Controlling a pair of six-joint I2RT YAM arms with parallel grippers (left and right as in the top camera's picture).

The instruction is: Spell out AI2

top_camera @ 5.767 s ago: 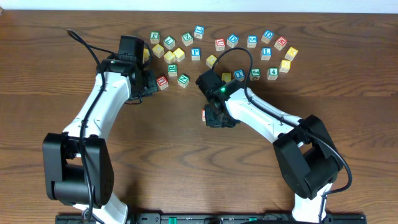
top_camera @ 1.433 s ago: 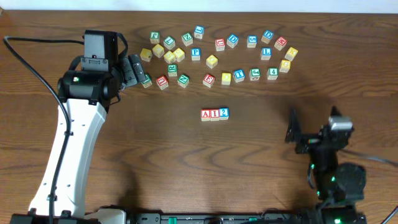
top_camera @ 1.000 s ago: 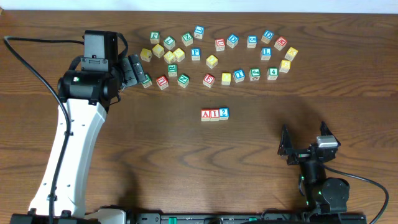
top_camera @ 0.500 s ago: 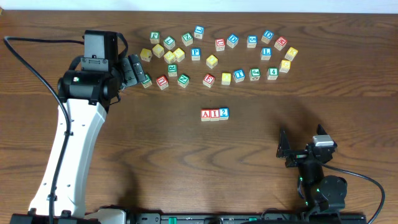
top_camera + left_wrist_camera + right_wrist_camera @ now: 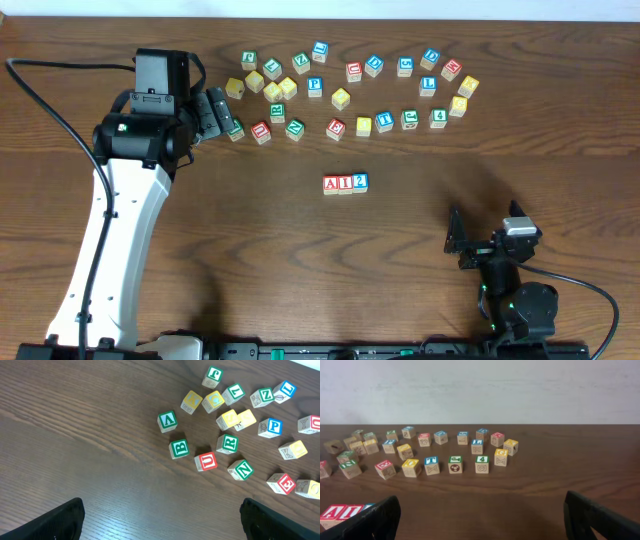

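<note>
Three blocks stand side by side in a row at the table's middle: a red A block (image 5: 331, 184), a red I block (image 5: 345, 184) and a blue 2 block (image 5: 360, 182). The right wrist view catches the row at its lower left, with the A block (image 5: 329, 512) and the I block (image 5: 350, 511) readable. My left gripper (image 5: 213, 112) hangs open at the back left beside the loose blocks, and its fingers (image 5: 65, 520) hold nothing. My right gripper (image 5: 487, 232) is open and empty at the front right, well away from the row.
Several loose letter blocks (image 5: 340, 98) lie in a scattered arc along the back of the table. Under the left wrist, a green B block (image 5: 179, 448) and a red U block (image 5: 206, 461) sit closest. A white wall (image 5: 480, 390) rises behind the table.
The right arm has pulled back from the block row to the front right and settled there. The left arm and the row have stayed still over the last second.
</note>
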